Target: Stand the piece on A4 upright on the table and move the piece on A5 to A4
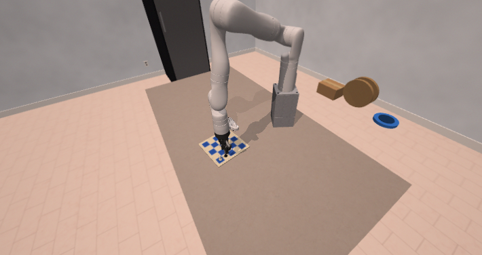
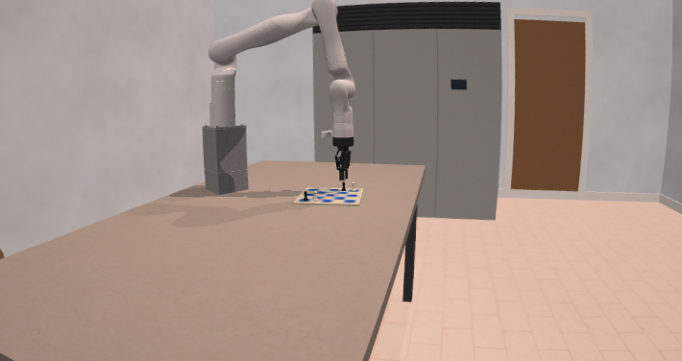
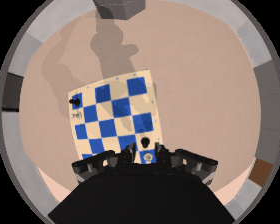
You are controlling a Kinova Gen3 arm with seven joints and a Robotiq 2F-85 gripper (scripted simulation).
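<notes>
Here the claw (image 2: 342,178) hangs partly open and empty just above a black piece (image 2: 343,186) standing upright on the blue checkered board (image 2: 356,203), near the board's far edge on the desk (image 2: 269,265).

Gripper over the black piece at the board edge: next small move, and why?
Probably a short, straight descent. The gripper hangs partly open and empty above the upright black piece, with a gap between them in the exterior view. The wrist view shows the piece roughly centred between the fingers. Lower first, then close.
</notes>
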